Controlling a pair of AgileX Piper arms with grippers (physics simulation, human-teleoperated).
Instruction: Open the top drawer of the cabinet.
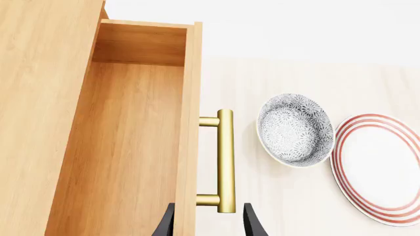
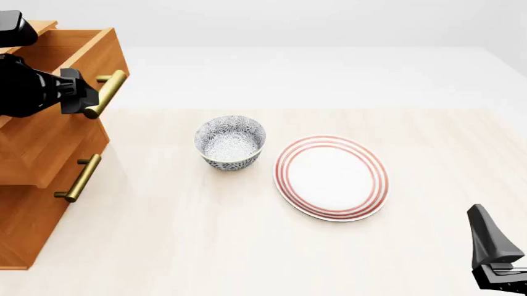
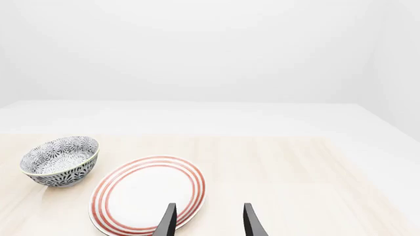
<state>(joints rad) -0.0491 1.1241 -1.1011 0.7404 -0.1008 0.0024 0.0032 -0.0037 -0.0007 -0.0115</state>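
Cabinet (image 2: 33,185) stands at the left edge of the table (image 2: 247,259), and the top drawer (image 1: 125,147) is pulled out, so its plain wooden inside is seen from the left wrist camera. The left gripper (image 2: 86,98) is at the brass handle (image 1: 225,160) of this drawer; its fingers (image 1: 251,222) stand apart, one on each side of the handle end, but I cannot tell if they press it. A patterned bowl (image 2: 231,142) sits just beside a red-ringed plate (image 2: 331,177). The right gripper (image 3: 208,221) hovers near the plate, fingers open, holding nothing.
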